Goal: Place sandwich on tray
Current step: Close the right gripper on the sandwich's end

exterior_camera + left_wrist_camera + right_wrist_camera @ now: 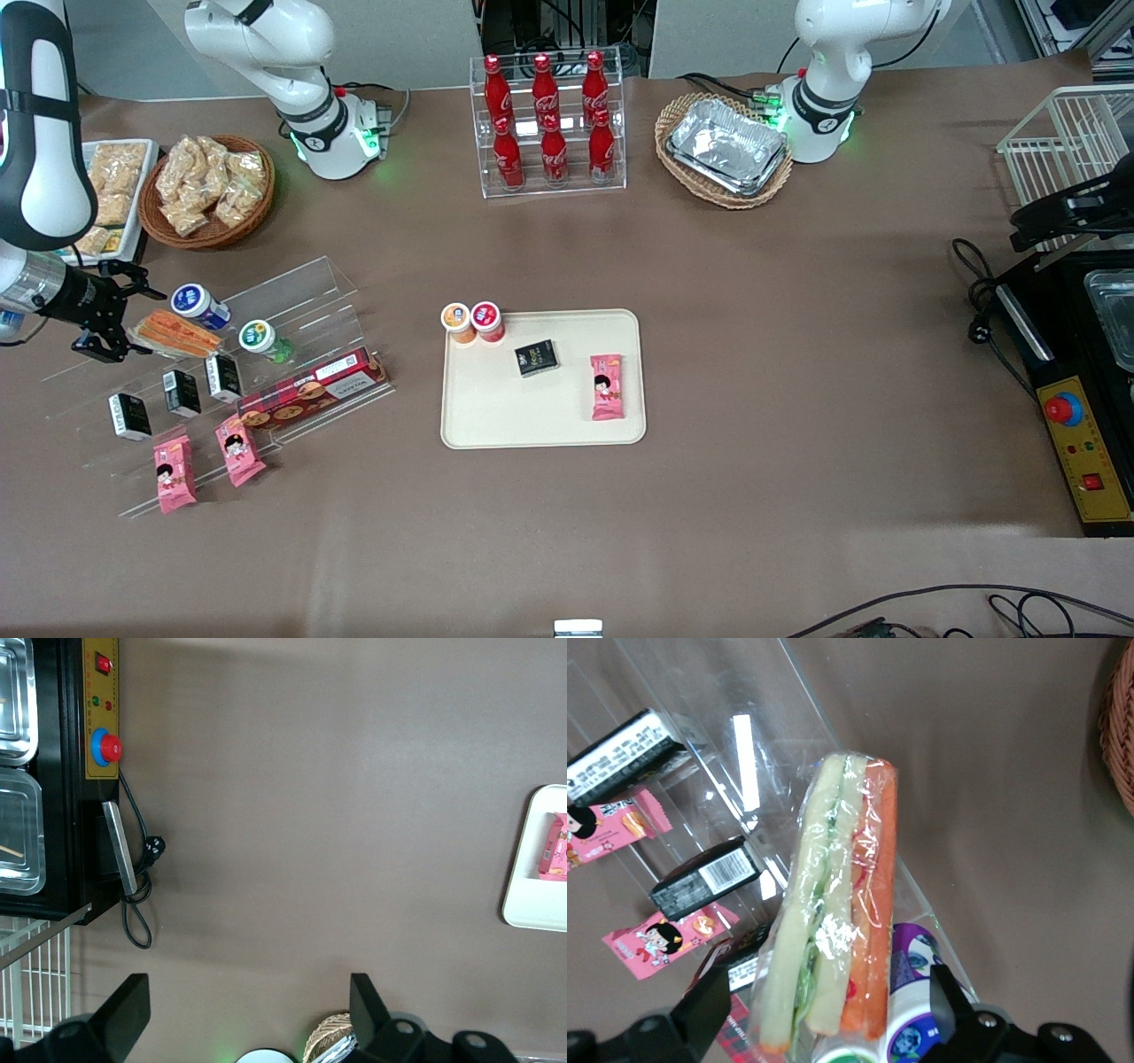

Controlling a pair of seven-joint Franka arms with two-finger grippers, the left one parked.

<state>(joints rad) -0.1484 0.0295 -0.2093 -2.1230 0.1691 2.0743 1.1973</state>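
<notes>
The sandwich [174, 332], a wedge in clear wrap with pale bread and orange and green filling, lies on the upper step of a clear acrylic shelf [301, 292] toward the working arm's end of the table. In the right wrist view the sandwich [833, 912] lies lengthwise between the two fingers, with a gap on each side. My gripper [131, 321] is open at the sandwich's outer end and holds nothing; it also shows in the right wrist view [824, 1019]. The cream tray [532, 416] lies at the table's middle; its edge shows in the left wrist view [532, 895].
On the tray are two small cups [472, 321], a black packet [537, 357] and a pink packet [607, 386]. On the shelf are blue-lidded [199, 304] and green-lidded [263, 340] cups beside the sandwich, black packets [182, 392], a red biscuit box [312, 388] and pink packets [174, 474]. A snack basket [208, 189] stands farther from the front camera.
</notes>
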